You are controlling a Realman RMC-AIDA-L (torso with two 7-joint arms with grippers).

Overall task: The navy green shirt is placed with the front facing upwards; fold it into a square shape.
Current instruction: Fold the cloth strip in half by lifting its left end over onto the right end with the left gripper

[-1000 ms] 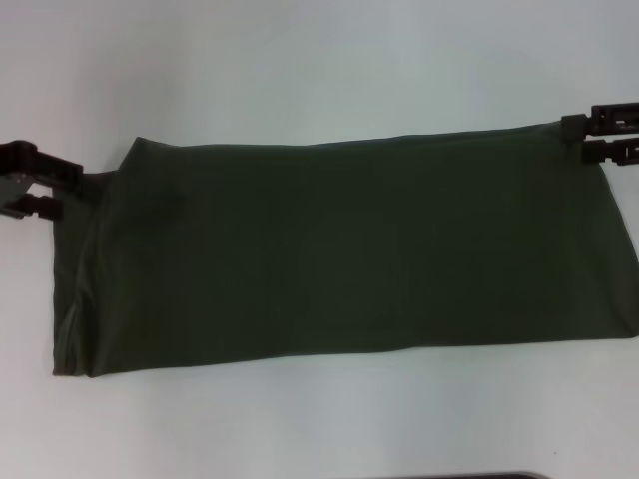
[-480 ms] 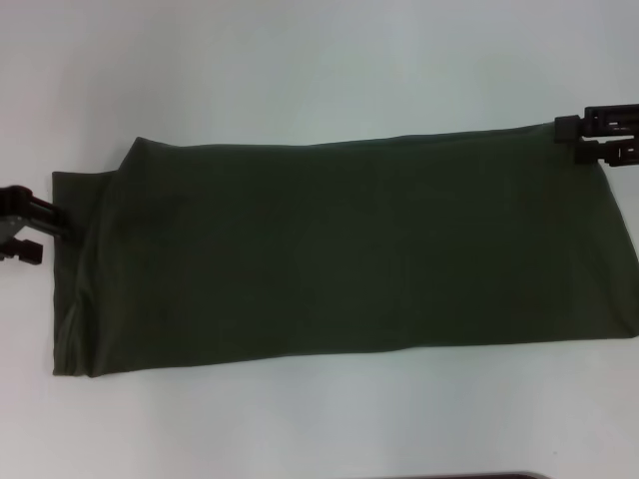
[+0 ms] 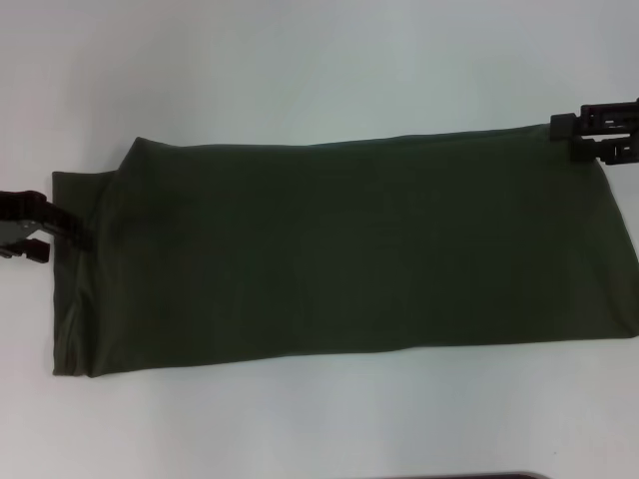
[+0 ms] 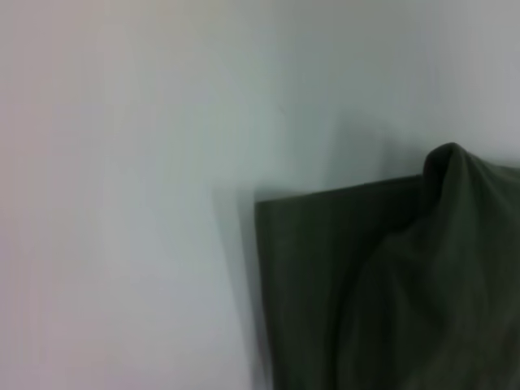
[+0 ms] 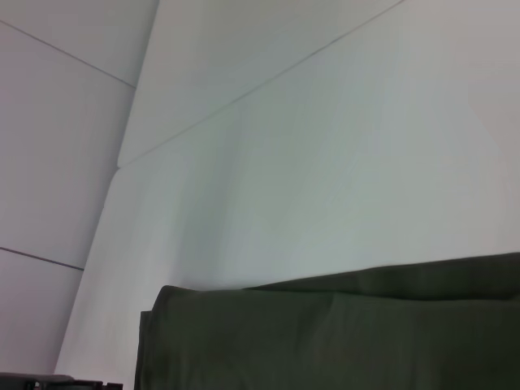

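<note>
The navy green shirt lies flat on the white counter, folded into a long band that runs across the head view from our left side to our right, with only plain dark green cloth facing up. At its left end a narrower underlayer sticks out past the upper fold, and the far corner of that upper fold slants inward. Our left pincer sits at this left edge, about midway along the short side; we see two dark fingers spread slightly apart, their tips at the hem, but we cannot tell whether they touch the cloth or merely stand beside it. In the left wrist view the shirt's corner lies on the counter with a raised bunch of fabric standing up near the edge. Our right pincer is at the far right corner of the band, its two fingers stacked close together with a narrow gap, their tips at the corner; whether cloth is pinched between them we cannot tell. The right wrist view shows the folded edge of the shirt lying on the counter.
</note>
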